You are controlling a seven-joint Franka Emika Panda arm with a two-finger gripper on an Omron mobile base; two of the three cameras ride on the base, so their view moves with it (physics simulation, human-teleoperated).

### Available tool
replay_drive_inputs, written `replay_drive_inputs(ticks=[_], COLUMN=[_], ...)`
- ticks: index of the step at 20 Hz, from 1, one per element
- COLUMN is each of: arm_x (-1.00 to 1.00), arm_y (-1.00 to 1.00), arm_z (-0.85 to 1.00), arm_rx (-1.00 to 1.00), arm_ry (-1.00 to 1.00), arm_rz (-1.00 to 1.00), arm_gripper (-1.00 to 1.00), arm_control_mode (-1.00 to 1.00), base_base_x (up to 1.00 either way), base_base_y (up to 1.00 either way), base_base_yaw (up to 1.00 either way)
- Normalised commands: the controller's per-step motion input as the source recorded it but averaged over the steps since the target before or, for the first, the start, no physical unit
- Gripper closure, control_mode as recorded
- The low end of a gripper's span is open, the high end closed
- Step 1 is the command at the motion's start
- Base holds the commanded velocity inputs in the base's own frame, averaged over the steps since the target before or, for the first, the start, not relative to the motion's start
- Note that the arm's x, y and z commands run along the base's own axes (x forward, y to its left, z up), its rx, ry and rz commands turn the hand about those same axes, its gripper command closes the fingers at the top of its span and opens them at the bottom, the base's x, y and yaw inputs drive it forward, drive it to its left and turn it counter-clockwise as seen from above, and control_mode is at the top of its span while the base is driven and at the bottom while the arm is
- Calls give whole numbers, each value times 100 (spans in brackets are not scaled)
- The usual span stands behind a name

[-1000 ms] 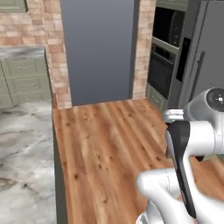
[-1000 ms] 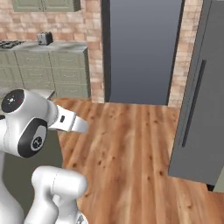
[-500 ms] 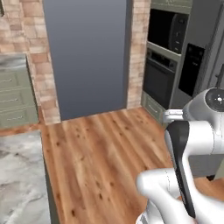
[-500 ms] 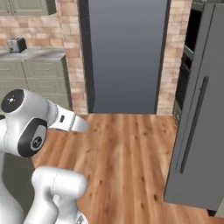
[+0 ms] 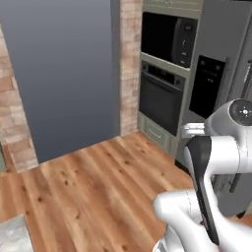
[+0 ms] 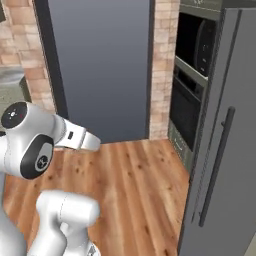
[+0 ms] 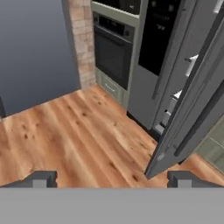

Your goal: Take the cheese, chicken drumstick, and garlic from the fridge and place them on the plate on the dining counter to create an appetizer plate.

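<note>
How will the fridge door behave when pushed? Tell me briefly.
The fridge door stands ajar, so it likely swings on its hinges rather than tipping. It is a tall stiff slab, probably heavy and slow to start. Its smooth face may slip; the long handle looks surer.

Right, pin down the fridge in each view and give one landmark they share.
Left base view: the tall grey fridge with the black dispenser panel stands at the right edge.
Right base view: right side, long vertical handle facing us.
Hand view: right half, door ajar.
Shared landmark: the black-fronted ovens just left of it.
</note>
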Motion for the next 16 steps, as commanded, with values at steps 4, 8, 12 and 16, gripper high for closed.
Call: replay_drive_inputs(ticks=[4, 8, 12, 16], arm_x=[0, 0, 0, 0], arm_y=[0, 0, 0, 0], arm_z=[0, 0, 0, 0], arm_rx=[0, 0, 0, 0], arm_ry=[0, 0, 0, 0], arm_rz=[0, 0, 0, 0], arm_gripper=[-100, -100, -100, -100], arm_control_mode=[100, 100, 100, 100], base_base_x=[100, 100, 100, 99], base_base_y=[0, 10, 36, 35], base_base_yaw=[-56, -58, -58, -60])
